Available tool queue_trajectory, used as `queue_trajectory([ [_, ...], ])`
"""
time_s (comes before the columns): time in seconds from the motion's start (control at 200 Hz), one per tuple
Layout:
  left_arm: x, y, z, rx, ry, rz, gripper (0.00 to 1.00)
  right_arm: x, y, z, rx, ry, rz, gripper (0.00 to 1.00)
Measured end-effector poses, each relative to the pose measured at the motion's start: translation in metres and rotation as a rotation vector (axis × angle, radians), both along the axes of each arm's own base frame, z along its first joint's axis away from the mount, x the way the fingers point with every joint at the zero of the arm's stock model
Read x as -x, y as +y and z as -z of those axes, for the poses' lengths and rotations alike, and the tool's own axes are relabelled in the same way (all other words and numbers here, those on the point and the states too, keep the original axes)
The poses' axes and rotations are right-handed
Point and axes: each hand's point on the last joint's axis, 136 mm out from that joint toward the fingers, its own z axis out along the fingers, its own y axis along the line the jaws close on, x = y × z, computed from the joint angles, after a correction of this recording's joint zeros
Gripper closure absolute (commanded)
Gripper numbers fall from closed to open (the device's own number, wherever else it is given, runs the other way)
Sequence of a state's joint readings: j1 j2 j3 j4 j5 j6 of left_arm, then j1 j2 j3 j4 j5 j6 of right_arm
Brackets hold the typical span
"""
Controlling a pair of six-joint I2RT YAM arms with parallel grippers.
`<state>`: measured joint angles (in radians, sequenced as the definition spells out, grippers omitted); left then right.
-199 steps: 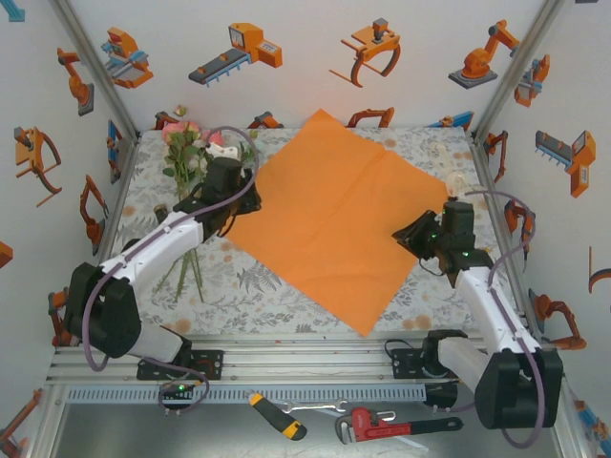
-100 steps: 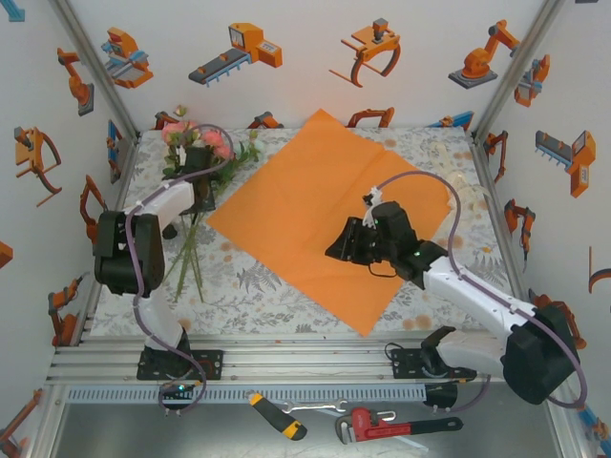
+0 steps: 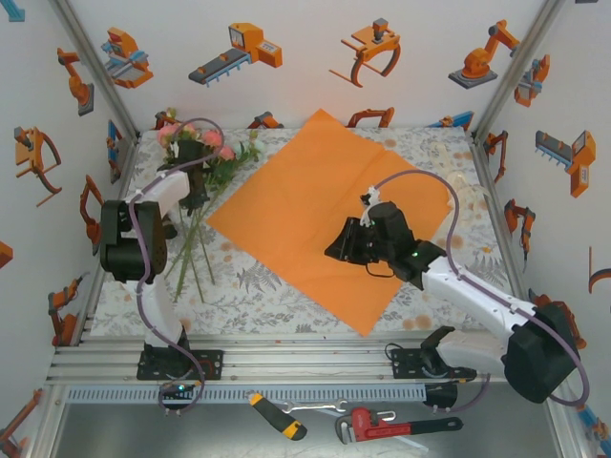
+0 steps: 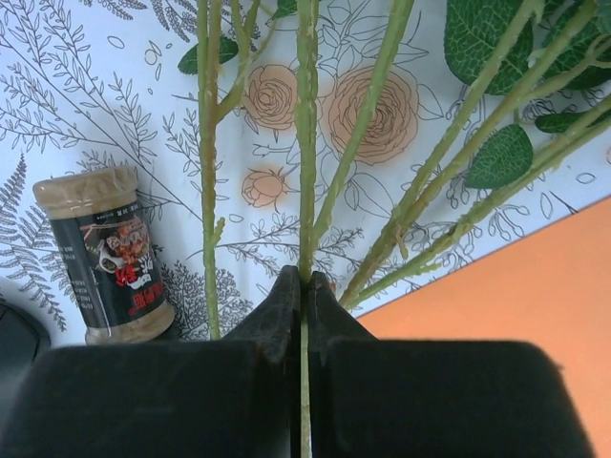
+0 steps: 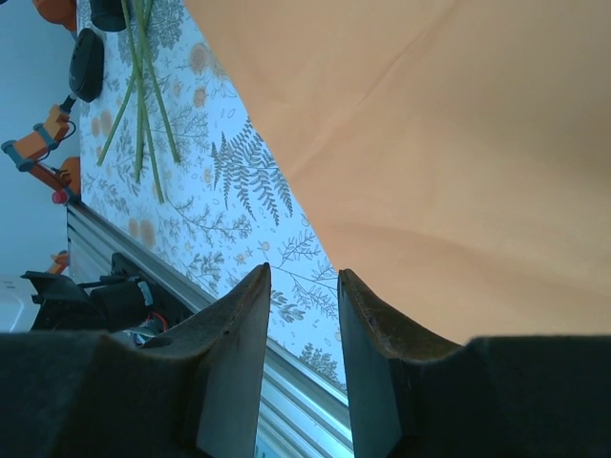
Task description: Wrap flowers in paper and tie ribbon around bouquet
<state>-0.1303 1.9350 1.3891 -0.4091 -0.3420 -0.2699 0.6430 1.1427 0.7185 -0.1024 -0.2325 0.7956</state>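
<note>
The flowers [image 3: 202, 145], pink and white roses with green leaves, lie at the back left, their long stems [image 3: 191, 253] running toward me. My left gripper [image 3: 196, 188] [image 4: 305, 278] is shut on one thin green stem [image 4: 305, 143]; the other stems [image 4: 430, 191] fan out beside it. The orange paper [image 3: 325, 205] [image 4: 516, 286] [image 5: 458, 143] lies flat in the middle of the table. My right gripper [image 3: 342, 246] [image 5: 304, 275] hovers over the middle of the paper, open, with nothing between its fingers. A pale strip that may be the ribbon [image 3: 462, 179] lies by the paper's right corner.
A small jar with a dark label [image 4: 110, 253] lies on the floral tablecloth [image 3: 277, 286] just left of the stems. A screwdriver [image 3: 277, 416] and a red pipe wrench [image 3: 387, 423] lie in front of the rail [image 3: 305, 358]. Frame posts stand at the back corners.
My left arm moved back over the flowers and its gripper closed on a stem. My right arm swung in from the right edge to above the middle of the paper.
</note>
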Motion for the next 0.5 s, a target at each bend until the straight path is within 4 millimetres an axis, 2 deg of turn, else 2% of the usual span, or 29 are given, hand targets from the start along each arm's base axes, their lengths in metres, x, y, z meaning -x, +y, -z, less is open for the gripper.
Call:
queue_trajectory([
  [0.075, 0.003, -0.004, -0.016, 0.035, -0.030, 0.008, 1.00, -0.001, -0.002, -0.003, 0.004, -0.004, 0.009, 0.64],
  [0.14, 0.006, -0.011, -0.040, 0.094, -0.084, 0.021, 1.00, -0.002, -0.003, -0.007, 0.004, -0.014, 0.018, 0.64],
  [0.245, 0.019, -0.031, -0.093, 0.237, -0.221, 0.052, 1.00, -0.005, -0.007, -0.015, 0.006, -0.041, 0.045, 0.63],
  [0.325, 0.027, -0.059, -0.137, 0.342, -0.338, 0.103, 1.00, -0.008, -0.012, -0.022, 0.013, -0.063, 0.073, 0.62],
  [0.385, 0.031, -0.099, -0.171, 0.431, -0.430, 0.184, 1.00, -0.010, -0.017, -0.028, 0.017, -0.078, 0.093, 0.60],
  [0.416, 0.032, -0.116, -0.179, 0.461, -0.453, 0.216, 1.00, -0.011, -0.019, -0.031, 0.017, -0.086, 0.105, 0.60],
  [0.501, 0.037, -0.189, -0.197, 0.575, -0.485, 0.348, 1.00, -0.017, -0.033, -0.040, 0.025, -0.112, 0.154, 0.58],
])
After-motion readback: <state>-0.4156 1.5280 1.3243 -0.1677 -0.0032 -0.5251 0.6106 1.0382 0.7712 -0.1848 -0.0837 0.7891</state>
